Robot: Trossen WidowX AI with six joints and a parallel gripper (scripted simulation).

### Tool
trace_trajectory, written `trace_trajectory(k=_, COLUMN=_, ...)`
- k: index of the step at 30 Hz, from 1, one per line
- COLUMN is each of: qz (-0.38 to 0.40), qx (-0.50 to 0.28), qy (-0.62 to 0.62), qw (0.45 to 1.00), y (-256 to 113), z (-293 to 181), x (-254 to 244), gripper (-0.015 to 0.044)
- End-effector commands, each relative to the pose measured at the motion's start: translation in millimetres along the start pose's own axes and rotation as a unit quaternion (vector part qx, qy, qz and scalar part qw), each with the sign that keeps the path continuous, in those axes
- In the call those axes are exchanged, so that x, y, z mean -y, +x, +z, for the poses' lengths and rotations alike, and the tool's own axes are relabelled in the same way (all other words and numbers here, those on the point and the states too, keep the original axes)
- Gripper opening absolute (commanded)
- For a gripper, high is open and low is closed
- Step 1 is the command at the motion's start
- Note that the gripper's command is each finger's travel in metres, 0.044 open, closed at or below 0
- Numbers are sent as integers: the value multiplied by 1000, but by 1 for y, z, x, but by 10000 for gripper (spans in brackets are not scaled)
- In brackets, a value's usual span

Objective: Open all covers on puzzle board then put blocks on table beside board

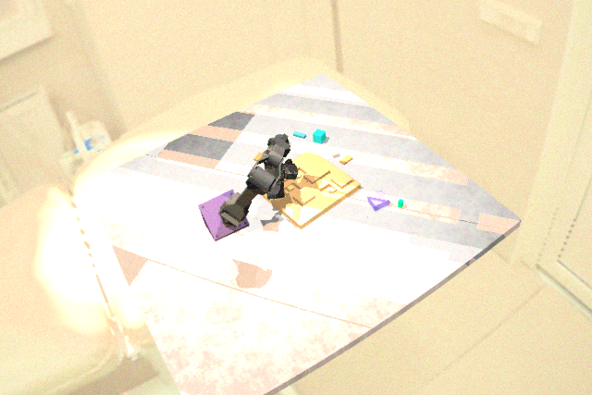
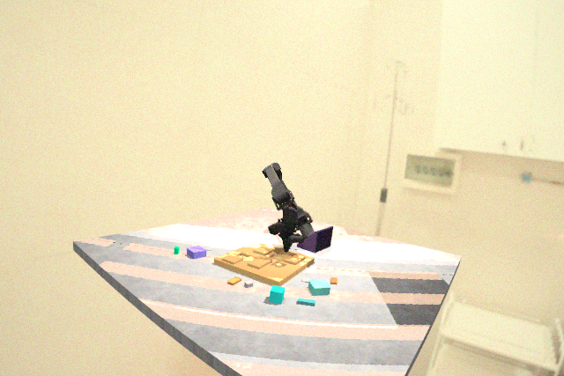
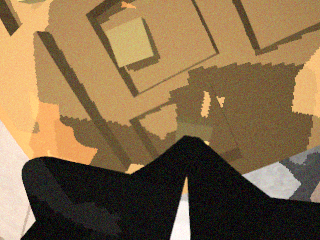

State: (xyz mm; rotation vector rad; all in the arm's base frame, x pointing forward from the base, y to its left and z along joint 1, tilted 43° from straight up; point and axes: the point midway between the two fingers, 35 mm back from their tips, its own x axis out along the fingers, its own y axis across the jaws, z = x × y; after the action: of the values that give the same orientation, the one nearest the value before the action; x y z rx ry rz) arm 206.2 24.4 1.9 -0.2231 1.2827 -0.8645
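The orange-yellow puzzle board (image 1: 302,224) (image 2: 273,278) (image 3: 75,85) lies flat on the table under the arm. Several raised square covers and strips stand on it; shadows make it hard to tell which wells are open. In the wrist view a square raised plate (image 3: 172,50) bears a pale yellow square piece (image 3: 131,43). My gripper (image 2: 285,249) (image 3: 190,143) is shut with nothing between its fingers. It points down low over the board's arm side; whether it touches is unclear. In the wrist view its black fingers hide part of the board; in the top view the arm hides the tips.
Around the board lie a teal cube (image 1: 319,136) (image 2: 277,295), teal bar (image 1: 299,134) (image 2: 305,302), teal block (image 2: 318,288), purple piece (image 1: 377,203) (image 2: 196,252), green piece (image 1: 400,203) (image 2: 176,250) and small orange pieces (image 1: 346,159) (image 2: 233,281). A purple panel (image 1: 214,211) (image 2: 323,239) is by the arm's base.
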Motion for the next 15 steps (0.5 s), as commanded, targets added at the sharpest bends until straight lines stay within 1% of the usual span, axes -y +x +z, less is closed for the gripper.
trace_trajectory(k=1, qz=-2, qx=0, qy=-8, qw=1000, y=4, z=-1, x=1, gripper=0)
trace_trajectory(k=15, qz=-2, qx=0, qy=-8, qw=1000, y=6, z=0, x=-1, gripper=0)
